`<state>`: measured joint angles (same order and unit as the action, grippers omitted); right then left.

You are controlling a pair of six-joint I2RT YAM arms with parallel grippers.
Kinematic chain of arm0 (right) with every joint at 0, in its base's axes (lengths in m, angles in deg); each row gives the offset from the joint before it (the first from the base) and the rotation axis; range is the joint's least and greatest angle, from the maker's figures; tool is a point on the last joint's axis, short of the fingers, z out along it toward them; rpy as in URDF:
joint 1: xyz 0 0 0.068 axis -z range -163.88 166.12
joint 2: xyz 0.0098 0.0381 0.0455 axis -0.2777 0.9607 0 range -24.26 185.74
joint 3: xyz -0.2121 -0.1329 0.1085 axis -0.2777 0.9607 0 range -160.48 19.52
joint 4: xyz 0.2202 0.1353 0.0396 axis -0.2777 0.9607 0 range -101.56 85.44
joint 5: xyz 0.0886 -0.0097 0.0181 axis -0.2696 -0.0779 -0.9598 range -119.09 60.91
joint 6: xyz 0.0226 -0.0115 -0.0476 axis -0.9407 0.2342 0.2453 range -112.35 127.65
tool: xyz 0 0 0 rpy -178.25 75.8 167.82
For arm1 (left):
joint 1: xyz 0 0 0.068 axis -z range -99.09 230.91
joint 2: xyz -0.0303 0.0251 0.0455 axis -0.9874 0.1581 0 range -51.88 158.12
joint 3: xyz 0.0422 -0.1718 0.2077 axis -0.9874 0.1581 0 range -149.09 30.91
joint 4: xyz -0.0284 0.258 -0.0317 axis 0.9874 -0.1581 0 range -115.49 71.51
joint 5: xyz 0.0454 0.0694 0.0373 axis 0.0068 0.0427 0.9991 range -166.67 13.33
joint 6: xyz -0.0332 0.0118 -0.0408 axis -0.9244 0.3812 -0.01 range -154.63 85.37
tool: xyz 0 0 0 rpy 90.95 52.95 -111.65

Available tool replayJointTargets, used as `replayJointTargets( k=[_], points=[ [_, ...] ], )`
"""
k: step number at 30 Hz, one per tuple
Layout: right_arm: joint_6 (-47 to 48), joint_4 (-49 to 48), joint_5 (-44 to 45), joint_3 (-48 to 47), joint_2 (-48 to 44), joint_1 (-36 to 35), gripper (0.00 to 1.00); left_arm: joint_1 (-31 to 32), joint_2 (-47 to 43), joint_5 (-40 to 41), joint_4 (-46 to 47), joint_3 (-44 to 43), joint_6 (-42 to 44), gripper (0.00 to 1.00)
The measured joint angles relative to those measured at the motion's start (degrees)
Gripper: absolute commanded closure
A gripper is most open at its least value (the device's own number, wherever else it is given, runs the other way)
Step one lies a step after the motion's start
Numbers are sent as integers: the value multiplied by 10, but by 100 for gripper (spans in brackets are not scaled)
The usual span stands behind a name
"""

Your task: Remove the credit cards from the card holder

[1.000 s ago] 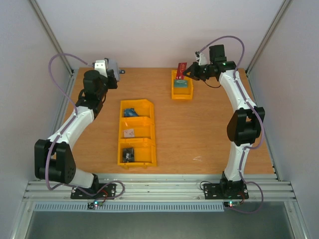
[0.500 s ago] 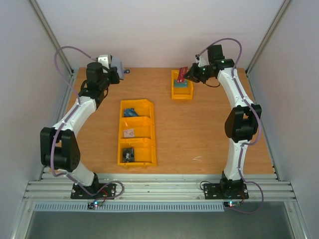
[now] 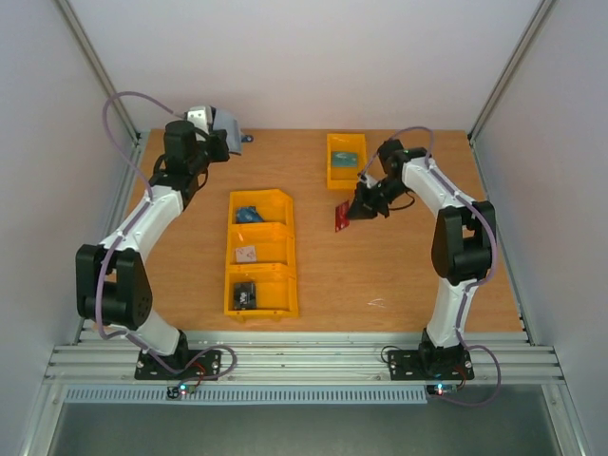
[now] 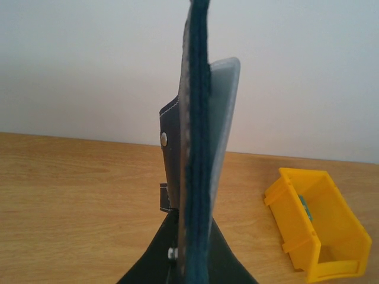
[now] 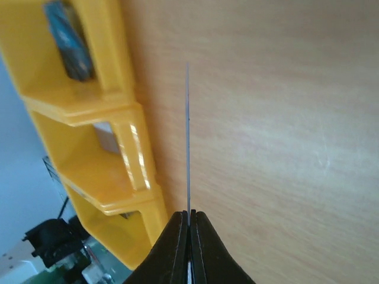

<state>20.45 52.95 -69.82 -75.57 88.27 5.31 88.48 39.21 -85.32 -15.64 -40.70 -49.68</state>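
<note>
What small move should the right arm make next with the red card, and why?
Probably lower the card onto the table and open. The right gripper is shut on it over bare wood, between the small bin and the long bin. The card is already out of the card holder, which the left gripper holds far away.

Wood table [image 3: 399, 275]; 3-slot yellow bin [image 3: 261, 311]; sm. yellow bin [image 3: 347, 180].

Left arm [image 3: 142, 223] stretches to the far back corner, elbow bent. The left gripper [image 3: 226, 135] is clamped on the card holder [image 4: 195, 154], standing it upright. Right arm [image 3: 439, 190] folds inward, wrist dipped low. The right gripper [image 3: 357, 207] pinches a credit card [image 3: 342, 218] edge-on.
</note>
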Motion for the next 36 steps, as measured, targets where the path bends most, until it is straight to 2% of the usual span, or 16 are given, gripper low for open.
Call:
replayJointTargets(
  k=[5,24,36],
  points=[
    [2,-14,0,86,-2,0,99,0,-16,-10,5,21,-12,100],
    [0,-169,-5,244,-5,0,99,8,-120,-30,87,200,-26,100],
    [3,-193,-7,256,-6,-1,99,20,-174,-49,99,233,-28,100]
  ],
)
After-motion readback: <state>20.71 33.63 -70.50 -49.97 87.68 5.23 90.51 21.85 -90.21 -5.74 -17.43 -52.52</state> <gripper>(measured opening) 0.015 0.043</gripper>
